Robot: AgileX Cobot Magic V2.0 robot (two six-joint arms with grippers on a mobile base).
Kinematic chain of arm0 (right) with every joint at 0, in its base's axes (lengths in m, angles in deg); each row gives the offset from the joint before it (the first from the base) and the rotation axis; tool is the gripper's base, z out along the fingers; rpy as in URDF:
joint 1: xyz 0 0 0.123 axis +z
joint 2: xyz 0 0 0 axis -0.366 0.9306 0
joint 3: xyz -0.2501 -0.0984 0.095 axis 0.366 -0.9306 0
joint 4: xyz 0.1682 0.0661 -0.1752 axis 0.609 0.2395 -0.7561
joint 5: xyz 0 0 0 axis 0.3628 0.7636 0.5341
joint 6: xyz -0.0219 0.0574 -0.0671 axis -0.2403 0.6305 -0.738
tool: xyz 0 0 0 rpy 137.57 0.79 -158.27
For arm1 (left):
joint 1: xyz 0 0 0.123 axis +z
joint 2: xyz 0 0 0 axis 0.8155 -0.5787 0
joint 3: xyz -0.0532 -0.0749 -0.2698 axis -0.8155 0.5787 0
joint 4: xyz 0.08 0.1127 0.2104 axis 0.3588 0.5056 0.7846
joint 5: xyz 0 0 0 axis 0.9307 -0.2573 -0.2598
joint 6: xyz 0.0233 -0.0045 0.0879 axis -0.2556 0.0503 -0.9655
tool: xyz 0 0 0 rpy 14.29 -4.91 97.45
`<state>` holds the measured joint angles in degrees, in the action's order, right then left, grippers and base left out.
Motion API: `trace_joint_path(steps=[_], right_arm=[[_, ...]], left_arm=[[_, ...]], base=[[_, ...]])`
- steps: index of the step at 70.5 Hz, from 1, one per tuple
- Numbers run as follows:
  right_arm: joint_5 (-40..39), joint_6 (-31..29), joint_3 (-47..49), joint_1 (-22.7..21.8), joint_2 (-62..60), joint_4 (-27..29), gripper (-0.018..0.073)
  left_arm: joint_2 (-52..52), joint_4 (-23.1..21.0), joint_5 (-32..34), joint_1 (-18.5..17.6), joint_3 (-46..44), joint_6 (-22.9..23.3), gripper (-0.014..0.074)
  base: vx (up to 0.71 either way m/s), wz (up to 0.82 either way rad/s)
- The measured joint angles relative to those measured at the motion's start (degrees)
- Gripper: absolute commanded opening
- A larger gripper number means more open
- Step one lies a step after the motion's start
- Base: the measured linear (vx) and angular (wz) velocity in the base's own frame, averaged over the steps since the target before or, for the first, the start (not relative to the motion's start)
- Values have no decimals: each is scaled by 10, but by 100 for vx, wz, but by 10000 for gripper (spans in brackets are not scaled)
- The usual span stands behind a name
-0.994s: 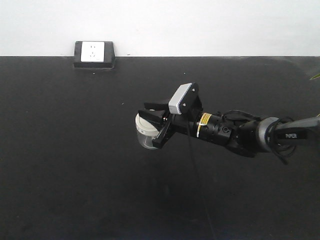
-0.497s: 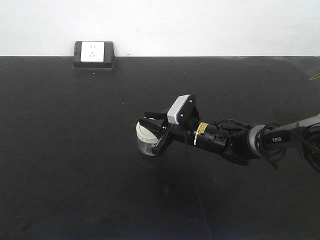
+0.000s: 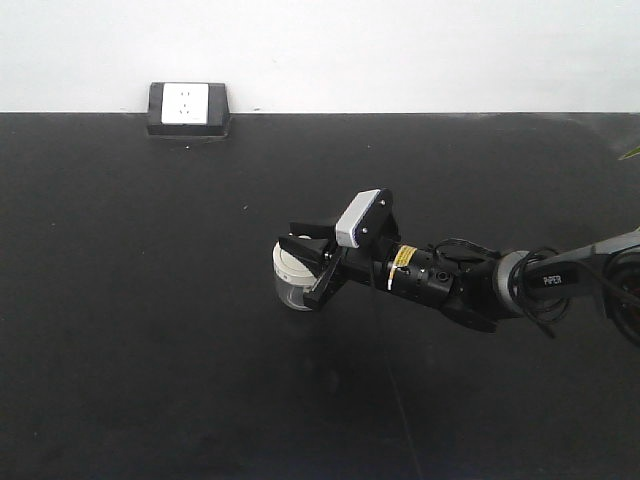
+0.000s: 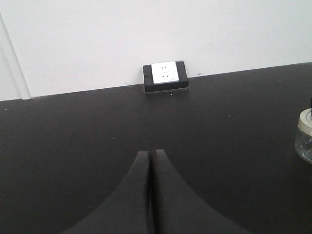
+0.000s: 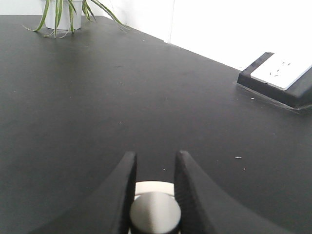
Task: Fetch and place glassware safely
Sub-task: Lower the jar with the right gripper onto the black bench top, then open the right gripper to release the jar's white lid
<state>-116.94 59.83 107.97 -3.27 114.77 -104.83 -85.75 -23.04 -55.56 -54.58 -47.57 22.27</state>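
The glass jar [image 3: 291, 281] with its cream-white lid stands upright near the middle of the black table [image 3: 150, 300]. My right gripper [image 3: 308, 258] reaches in from the right and is shut on the lid's knob. In the right wrist view the round knob [image 5: 155, 213] sits between the two black fingers [image 5: 124, 185], with the cream lid rim [image 5: 154, 186] behind it. I cannot tell whether the jar touches the table. The jar also shows at the right edge of the left wrist view [image 4: 306, 139]. My left gripper [image 4: 149, 154] is shut and empty, low over the table.
A black box with a white power socket [image 3: 188, 107] stands at the table's back edge against the white wall; it also shows in the wrist views [image 4: 165, 77] [image 5: 282, 77]. A potted plant [image 5: 62, 12] stands at the far right corner.
My right gripper has come down a little with the jar in it over the last second. In the last half second it has hardly moved.
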Motion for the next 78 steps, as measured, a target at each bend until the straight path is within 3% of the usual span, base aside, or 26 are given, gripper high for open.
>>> trace_joint_path(steps=[17, 30, 62, 70, 78], right_arm=[[-4, 0, 0, 0, 0, 7, 594], [-8, 0, 0, 0, 0, 33, 666], [10, 0, -1, 0, -44, 45, 530], [41, 7, -8, 0, -84, 50, 439], [76, 26, -19, 0, -124, 55, 253]], left_arm=[[0, 0, 0, 0, 0, 0, -7], [0, 0, 0, 0, 0, 0, -7], [0, 0, 0, 0, 0, 0, -7], [0, 0, 0, 0, 0, 0, -7], [0, 0, 0, 0, 0, 0, -7]], base=[[0, 0], [0, 0], [0, 0], [0, 0], [0, 0]])
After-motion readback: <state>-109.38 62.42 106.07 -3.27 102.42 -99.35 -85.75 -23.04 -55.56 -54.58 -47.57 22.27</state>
